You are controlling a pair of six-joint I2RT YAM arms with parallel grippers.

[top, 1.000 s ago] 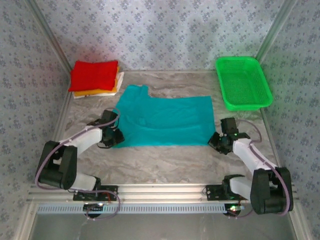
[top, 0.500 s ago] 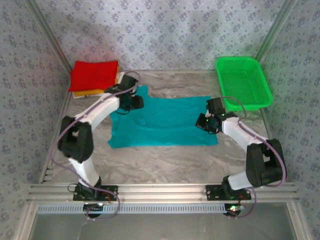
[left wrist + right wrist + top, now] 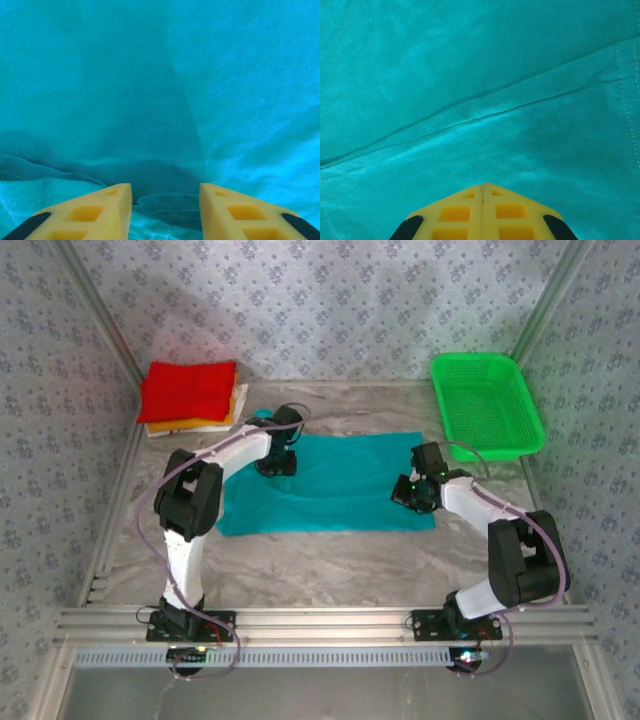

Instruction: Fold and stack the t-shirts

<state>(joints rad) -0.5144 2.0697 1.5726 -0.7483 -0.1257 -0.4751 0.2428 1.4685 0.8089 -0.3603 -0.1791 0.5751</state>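
The teal t-shirt (image 3: 330, 485) lies lengthwise, left to right. The left pincer (image 3: 275, 464), half open, is over its far-left corner, and the right pincer (image 3: 405, 495), closed, is at its right end. Whether the right one grips cloth I cannot tell; the left one does not yet.

This is a robotics lab test cell rather than a home or a shop. A marble-patterned tabletop (image 3: 330, 560) is boxed in on three sides by upright panels of grey floral-print fabric (image 3: 330, 300), which meet at bare aluminium frame posts (image 3: 545, 300). A slotted aluminium rail (image 3: 330, 620) runs along the tabletop's near edge. Bolted to it side by side are a black-and-white left robot arm (image 3: 185, 510) and a matching right robot arm (image 3: 520, 560).

The props look staged. A bright green plastic mesh basket (image 3: 487, 405) sits at the far right corner. A stack of folded red, orange-yellow and white t-shirts (image 3: 190, 390) sits at the far left corner. A teal t-shirt (image 3: 340, 495) lies spread in the middle.
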